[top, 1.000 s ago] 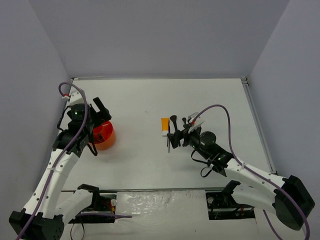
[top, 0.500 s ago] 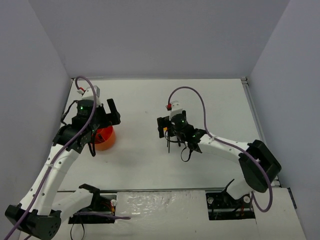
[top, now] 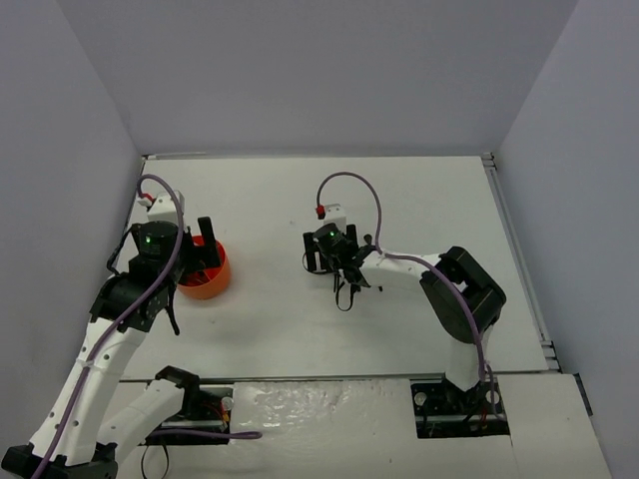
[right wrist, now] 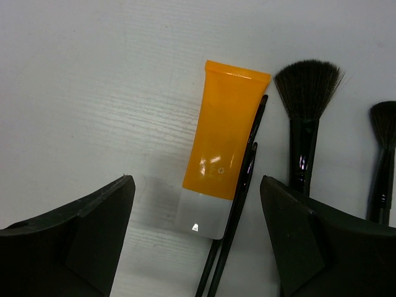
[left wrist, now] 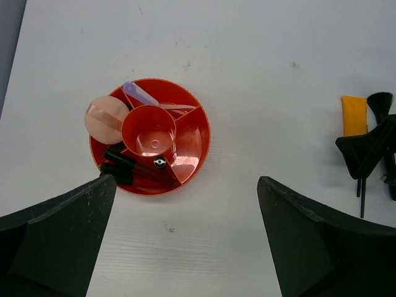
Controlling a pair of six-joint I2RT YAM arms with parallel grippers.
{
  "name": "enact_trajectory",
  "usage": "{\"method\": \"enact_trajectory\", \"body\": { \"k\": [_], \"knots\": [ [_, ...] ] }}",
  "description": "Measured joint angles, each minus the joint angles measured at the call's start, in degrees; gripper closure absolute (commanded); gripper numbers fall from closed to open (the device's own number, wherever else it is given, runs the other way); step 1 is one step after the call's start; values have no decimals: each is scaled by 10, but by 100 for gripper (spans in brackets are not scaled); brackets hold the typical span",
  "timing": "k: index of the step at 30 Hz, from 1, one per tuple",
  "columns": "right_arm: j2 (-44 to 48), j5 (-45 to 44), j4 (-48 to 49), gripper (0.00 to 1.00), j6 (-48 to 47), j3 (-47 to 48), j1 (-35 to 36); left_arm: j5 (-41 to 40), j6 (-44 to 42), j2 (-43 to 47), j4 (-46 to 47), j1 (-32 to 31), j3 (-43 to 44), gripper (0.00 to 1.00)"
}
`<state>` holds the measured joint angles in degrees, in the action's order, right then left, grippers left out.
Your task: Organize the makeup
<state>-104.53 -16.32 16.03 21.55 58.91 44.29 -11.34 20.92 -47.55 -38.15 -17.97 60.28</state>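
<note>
White desk (top: 419,200), grey walls (top: 300,80).

Top view: left gripper (top: 190,257) hangs above orange tub (top: 212,281) near the left edge. Right gripper (top: 318,257) hangs above desk centre.

Left wrist view: jaws spread wide, empty. Pink puff (left wrist: 105,119) sits on the tub rim, with black pieces (left wrist: 133,170) in its lower part.

Right wrist view: jaws wide apart, empty, straddling orange-white tube (right wrist: 224,154). Two thin pencils (right wrist: 238,210) touch its right side, brushes (right wrist: 306,111) just beside.

The large brush (right wrist: 305,99) and two thin pencils (right wrist: 235,210) run off the bottom edge of the right wrist view. The smaller brush (right wrist: 383,142) is clipped at the right edge too. From above, the right gripper (top: 324,257) hides the orange-white tube (right wrist: 223,148) and most of both brushes. The dark pieces (left wrist: 133,170) in the orange tub (left wrist: 206,133) are too small to name.
</note>
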Motion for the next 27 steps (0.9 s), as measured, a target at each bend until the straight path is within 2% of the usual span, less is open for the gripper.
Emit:
{"method": "enact_trajectory", "body": {
  "k": [10,22,27],
  "knots": [
    [-46,-4,-5,30,19,8,1,8,-7,0,2,20,-26,3],
    [-50,-34,-9,26,20,15,16,29,-8,2,10,38,-29,3],
    [-50,-59,-13,32,20,18,19,39,-8,2,11,43,-29,3]
  ]
}}
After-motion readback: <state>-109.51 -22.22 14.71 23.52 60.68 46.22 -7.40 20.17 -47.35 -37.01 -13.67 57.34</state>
